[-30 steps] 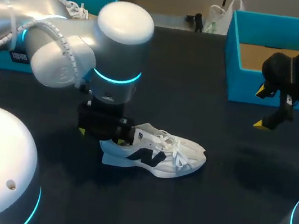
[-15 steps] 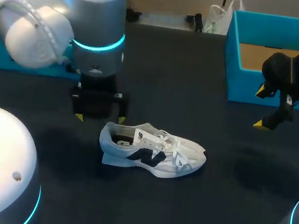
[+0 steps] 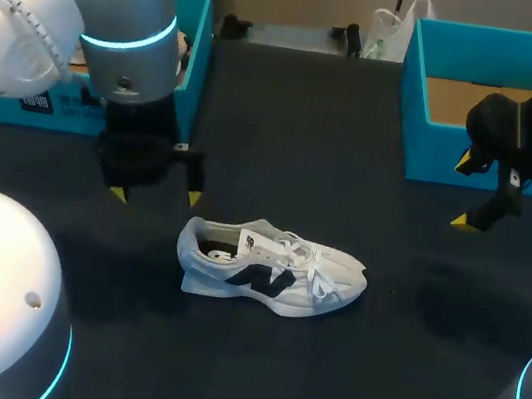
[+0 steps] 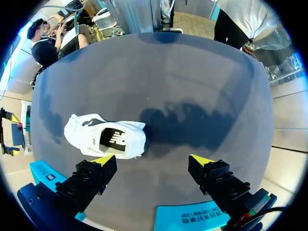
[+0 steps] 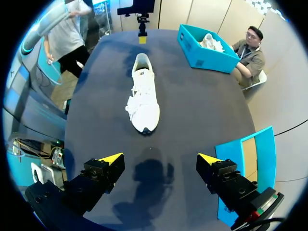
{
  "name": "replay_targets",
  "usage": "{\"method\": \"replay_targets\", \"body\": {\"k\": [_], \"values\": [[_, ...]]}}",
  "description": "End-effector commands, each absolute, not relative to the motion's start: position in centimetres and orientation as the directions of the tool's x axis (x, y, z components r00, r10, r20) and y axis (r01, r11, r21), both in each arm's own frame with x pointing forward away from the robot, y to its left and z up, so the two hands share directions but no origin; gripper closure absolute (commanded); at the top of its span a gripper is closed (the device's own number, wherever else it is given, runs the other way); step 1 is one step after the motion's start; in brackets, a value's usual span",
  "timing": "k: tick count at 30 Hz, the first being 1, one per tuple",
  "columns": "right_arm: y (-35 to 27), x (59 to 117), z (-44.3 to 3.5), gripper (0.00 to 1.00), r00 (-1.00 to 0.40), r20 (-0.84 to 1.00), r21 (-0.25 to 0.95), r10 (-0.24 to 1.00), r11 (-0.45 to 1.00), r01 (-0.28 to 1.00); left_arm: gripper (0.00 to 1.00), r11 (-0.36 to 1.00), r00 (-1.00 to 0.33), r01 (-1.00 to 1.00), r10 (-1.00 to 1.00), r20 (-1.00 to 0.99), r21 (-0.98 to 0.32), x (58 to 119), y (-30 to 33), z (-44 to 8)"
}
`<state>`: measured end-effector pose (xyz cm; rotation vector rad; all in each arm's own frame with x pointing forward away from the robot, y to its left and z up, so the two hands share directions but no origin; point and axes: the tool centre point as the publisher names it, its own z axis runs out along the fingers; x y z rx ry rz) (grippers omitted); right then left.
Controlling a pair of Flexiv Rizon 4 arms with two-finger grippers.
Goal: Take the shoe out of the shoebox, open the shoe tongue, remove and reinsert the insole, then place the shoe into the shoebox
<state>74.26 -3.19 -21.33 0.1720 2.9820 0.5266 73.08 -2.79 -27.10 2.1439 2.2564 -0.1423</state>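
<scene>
White with a black side mark: the shoe (image 3: 270, 267), upright on its sole on the dark table (image 3: 354, 153), heel toward the left arm, outside both teal shoeboxes. Near the heel and clear of it, the left gripper (image 3: 156, 196), fingers spread wide, nothing between them. Well apart from the toe, in front of the open right shoebox (image 3: 475, 157), the right gripper (image 3: 464, 194), likewise spread and holding nothing. In the left shoebox (image 5: 207, 55), a second white shoe (image 5: 211, 42).
</scene>
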Motion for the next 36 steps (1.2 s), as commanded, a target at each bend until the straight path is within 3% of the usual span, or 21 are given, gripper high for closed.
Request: {"method": "replay_targets", "body": {"k": [1, 8, 15, 23, 36], "values": [[-3.2, 74.2, -21.4, 0.00, -0.988, -0.088, 0.346, 0.130, 0.934, 0.092, 0.00, 0.049, -0.052, 0.998, 0.995, -0.085, -0.042, 72.8, -2.6, -27.1], [-3.2, 74.2, -21.4, 0.00, -0.988, -0.088, 0.346, 0.130, 0.934, 0.092, 0.00, 0.049, -0.052, 0.998, 0.995, -0.085, -0.042, 72.8, -2.6, -27.1], [-3.2, 74.2, -21.4, 0.00, -0.988, -0.088, 0.346, 0.130, 0.934, 0.092, 0.00, 0.326, -0.335, 0.926, 0.942, -0.015, -0.191, 75.8, -2.5, -27.9], [-3.2, 74.2, -21.4, 0.00, -0.988, -0.088, 0.346, 0.130, 0.934, 0.092, 0.00, 0.538, -0.567, 0.741, 0.822, 0.054, -0.401, 77.7, -2.1, -27.8], [-3.2, 74.2, -21.4, 0.00, -0.988, -0.088, 0.346, 0.130, 0.934, 0.092, 0.00, 0.643, -0.771, 0.476, 0.633, 0.067, -0.600, 77.8, -0.1, -28.4]]}}
